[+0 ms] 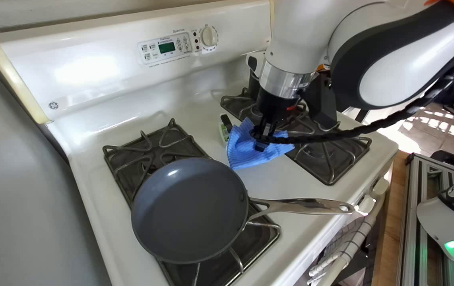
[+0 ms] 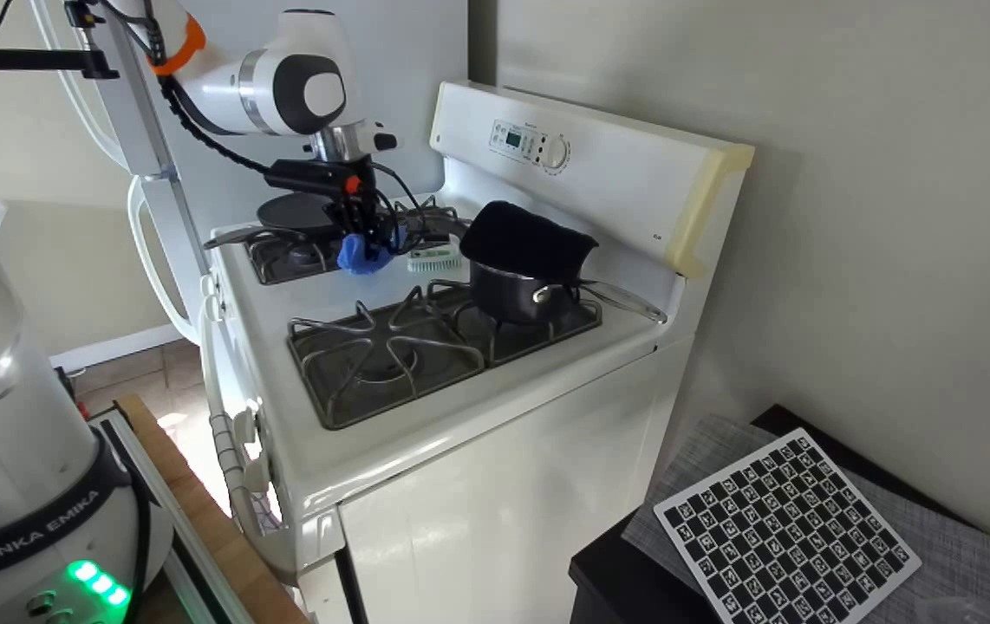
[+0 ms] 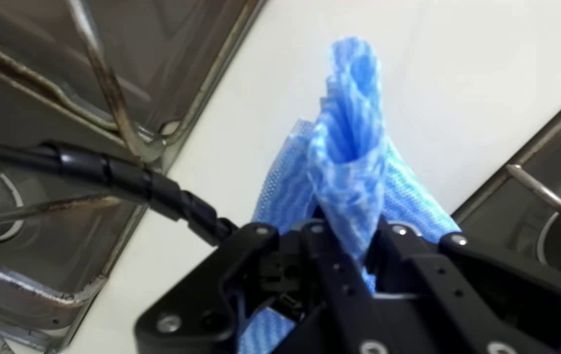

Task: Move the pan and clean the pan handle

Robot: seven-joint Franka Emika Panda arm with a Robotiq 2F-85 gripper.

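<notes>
So the claw is pinching the blue cloth around its middle — a fold puffs up out of the grip and loose ends flare out on both sides. I figure that's on purpose: bunching it gives a solid hold and leaves soft cloth spread for wiping. Can't really tell if the underside touches the stove or hangs just above, the claw blocks that bit.

The pan sits on a burner grate, its handle poking out over the stove's front edge. Handy spot imo — most of the handle is past the grate, so a wipe along it should be easy. Cloth's apart from it for now. I'd go light though, pressing hard could tip or swing the pan.
</notes>
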